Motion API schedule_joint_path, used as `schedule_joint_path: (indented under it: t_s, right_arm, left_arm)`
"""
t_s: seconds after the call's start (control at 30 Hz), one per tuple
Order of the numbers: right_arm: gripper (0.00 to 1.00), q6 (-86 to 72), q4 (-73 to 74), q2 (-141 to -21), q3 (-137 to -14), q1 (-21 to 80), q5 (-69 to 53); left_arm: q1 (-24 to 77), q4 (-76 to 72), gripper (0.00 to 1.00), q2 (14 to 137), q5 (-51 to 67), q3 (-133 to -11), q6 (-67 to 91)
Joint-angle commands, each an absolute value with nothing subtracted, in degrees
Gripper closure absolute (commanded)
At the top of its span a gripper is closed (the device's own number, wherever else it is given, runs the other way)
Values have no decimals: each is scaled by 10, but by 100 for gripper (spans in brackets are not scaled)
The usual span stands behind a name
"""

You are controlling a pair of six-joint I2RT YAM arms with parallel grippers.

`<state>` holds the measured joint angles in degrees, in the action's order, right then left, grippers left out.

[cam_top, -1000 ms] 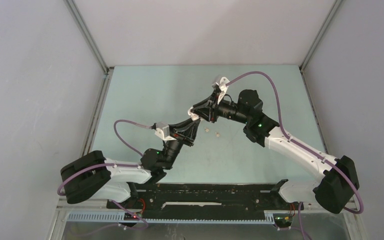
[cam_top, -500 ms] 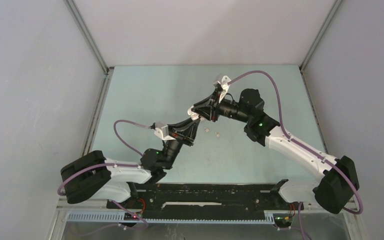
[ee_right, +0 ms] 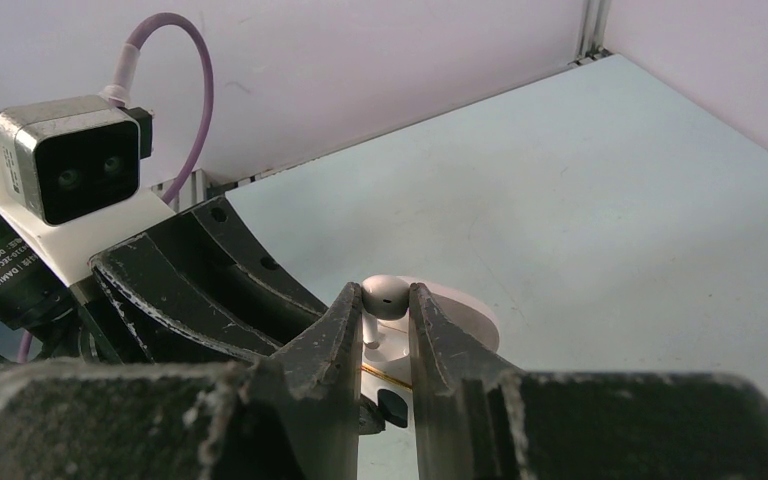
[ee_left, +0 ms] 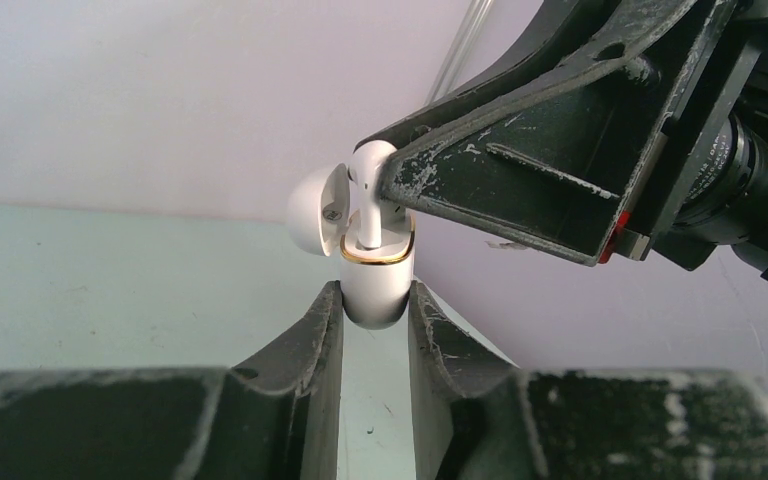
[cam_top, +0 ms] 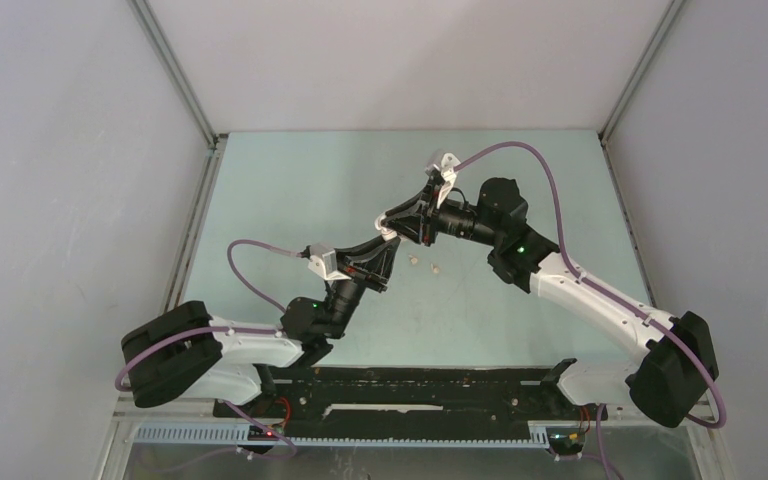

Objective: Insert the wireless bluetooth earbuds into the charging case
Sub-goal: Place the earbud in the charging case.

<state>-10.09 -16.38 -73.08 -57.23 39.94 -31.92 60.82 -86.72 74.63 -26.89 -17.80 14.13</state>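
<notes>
Left gripper (ee_left: 374, 306): closed on the case, one finger on each side of its lower half
Case (ee_left: 375, 278): white, upright, held off the table over its middle, with a gold band round its open mouth
Lid (ee_left: 312, 206): swung back to the left, hinged at the rim, its hollow facing the mouth
Right gripper (ee_right: 386, 296): clamped on the earbud's head, reaching in from the right and just above the case
Earbud (ee_left: 369, 172): white, its stem pointing down into the mouth of the case, its head above the gold band
Fit: the stem is inside the rim; how deep it sits cannot be told
Loose buds (cam_top: 413, 261): two tiny pale ones lie on the table side by side, just right of the left gripper and below the right wrist
Table (cam_top: 290, 190): pale green, walled in by grey panels
Arms: both bend inward, and the grippers meet over the middle of the table
</notes>
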Motion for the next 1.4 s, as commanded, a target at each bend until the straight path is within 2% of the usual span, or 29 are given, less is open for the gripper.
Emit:
schedule_joint_path:
  t_s: [0.0, 0.9, 1.17, 1.37]
  right_arm:
    - [100, -97, -167, -720, -577, 400, -324]
    - [100, -107, -151, -742, -577, 411, -258]
    - [94, -121, -152, -739, -577, 403, -257]
    - [83, -113, -147, -740, -577, 400, -259]
  left_arm:
    - [604, -911, 100, 739, -284, -191, 141]
    - [604, -911, 100, 719, -282, -182, 110]
    - [604, -911, 100, 718, -275, -180, 82]
    - [604, -912, 100, 719, -276, -177, 74]
